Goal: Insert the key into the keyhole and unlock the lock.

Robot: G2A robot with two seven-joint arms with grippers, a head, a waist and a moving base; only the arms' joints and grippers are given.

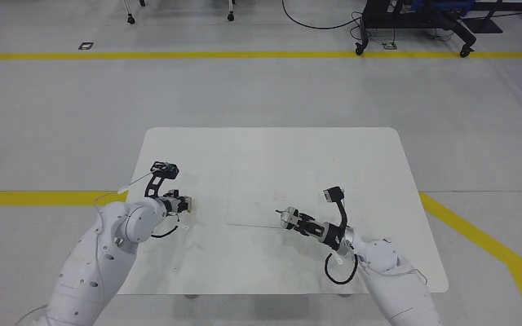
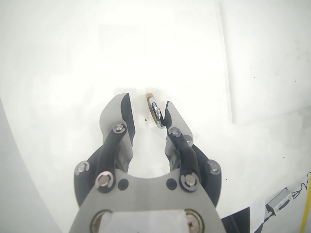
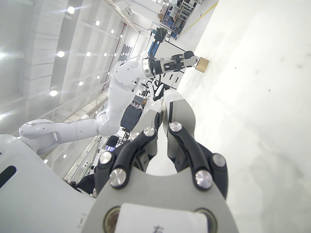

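The left arm and right arm wear smooth white rounded shells, with black cables looping at the wrists. The left gripper and right gripper have grey fingers lined with black pads, black linkage bars and bright round screws.

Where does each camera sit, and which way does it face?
Top view: above the arms, looking down at the table; both arms show.
Left wrist view: on the left wrist, looking past the open left end effector at the lock.
Right wrist view: on the right wrist, looking across the table past the right end effector, shut on the key, toward the left arm.
Shared: both wrist views show the lock.
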